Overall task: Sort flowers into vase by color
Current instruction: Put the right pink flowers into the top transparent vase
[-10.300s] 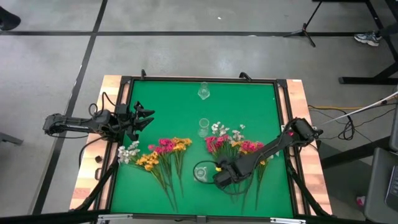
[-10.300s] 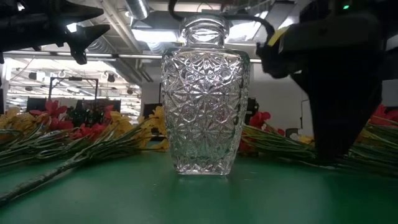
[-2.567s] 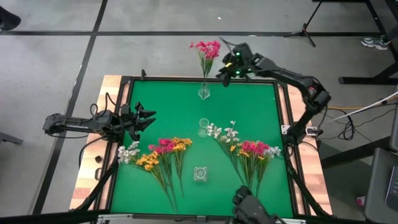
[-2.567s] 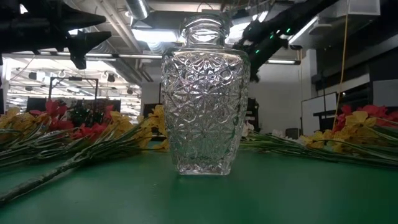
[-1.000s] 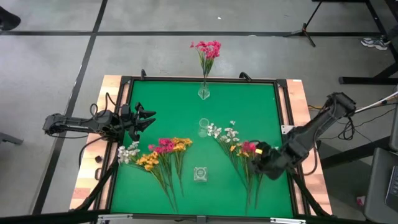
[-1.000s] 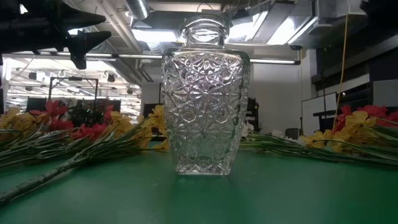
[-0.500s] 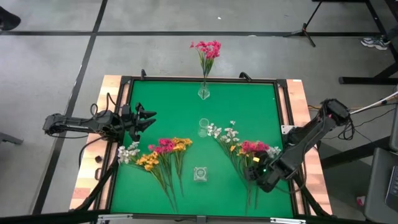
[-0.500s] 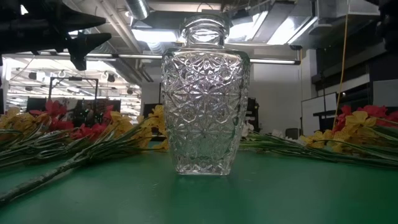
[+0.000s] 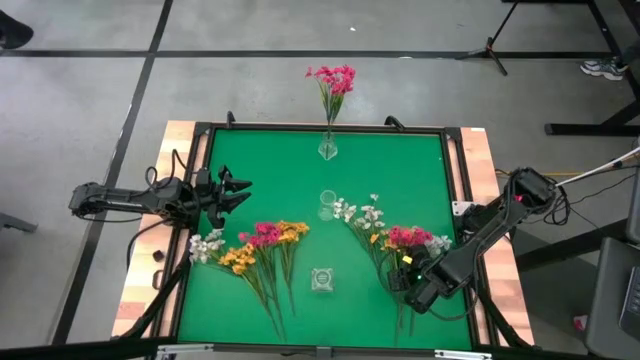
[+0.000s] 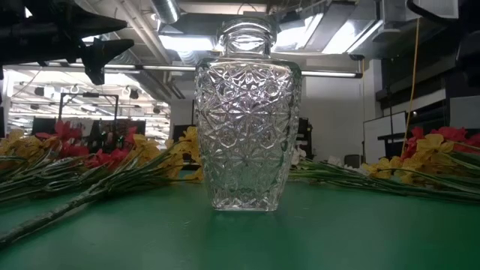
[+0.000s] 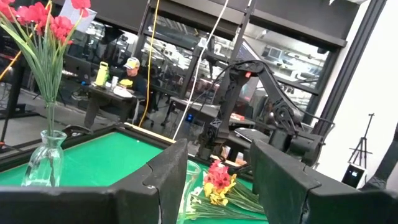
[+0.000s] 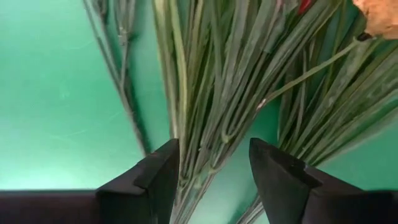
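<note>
Green-matted worktop (image 9: pixel 300 170), grey concrete floor and workshop room around.
Right tool (image 9: pixel 402 284) spread apart, empty, low over stems of the right-hand flowers (image 9: pixel 398 243); left tool (image 9: pixel 232 190) released, hanging at the left edge; more flowers front left (image 9: pixel 250 250); pink sprigs in the far vase (image 9: pixel 327 149).

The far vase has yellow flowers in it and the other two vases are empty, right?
Not quite. The flowers in the far vase are pink, not yellow; the high view shows it. The other two vases, middle and near, are empty.
</note>
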You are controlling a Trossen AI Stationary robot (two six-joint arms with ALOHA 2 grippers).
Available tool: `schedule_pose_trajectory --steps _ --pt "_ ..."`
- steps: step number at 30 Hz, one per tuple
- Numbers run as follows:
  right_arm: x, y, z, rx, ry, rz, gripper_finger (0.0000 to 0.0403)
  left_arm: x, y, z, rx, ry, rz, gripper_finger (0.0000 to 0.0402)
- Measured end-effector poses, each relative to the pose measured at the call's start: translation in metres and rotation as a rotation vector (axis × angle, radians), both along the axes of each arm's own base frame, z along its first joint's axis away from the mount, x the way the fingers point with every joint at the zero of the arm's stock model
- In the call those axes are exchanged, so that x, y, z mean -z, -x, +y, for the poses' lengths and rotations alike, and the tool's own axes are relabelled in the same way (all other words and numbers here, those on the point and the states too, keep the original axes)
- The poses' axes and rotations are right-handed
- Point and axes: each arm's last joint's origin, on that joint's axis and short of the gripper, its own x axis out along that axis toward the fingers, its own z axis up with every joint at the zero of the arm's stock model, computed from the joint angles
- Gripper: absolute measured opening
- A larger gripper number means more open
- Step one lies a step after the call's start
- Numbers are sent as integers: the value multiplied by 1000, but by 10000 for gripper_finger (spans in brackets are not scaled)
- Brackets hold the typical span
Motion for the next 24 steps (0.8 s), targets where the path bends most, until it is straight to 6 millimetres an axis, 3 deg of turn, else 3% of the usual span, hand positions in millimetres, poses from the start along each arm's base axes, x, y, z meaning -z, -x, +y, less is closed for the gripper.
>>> schedule_pose_trajectory --steps 6,16,24 --pt "2 1 -1 -3 17 16 183 0 0 0 0 0 0 172" --pt "2 2 -2 -14 30 22 86 0 0 0 4 19 -3 172" --pt "2 1 -2 -59 42 19 46 0 0 0 4 19 -4 172"
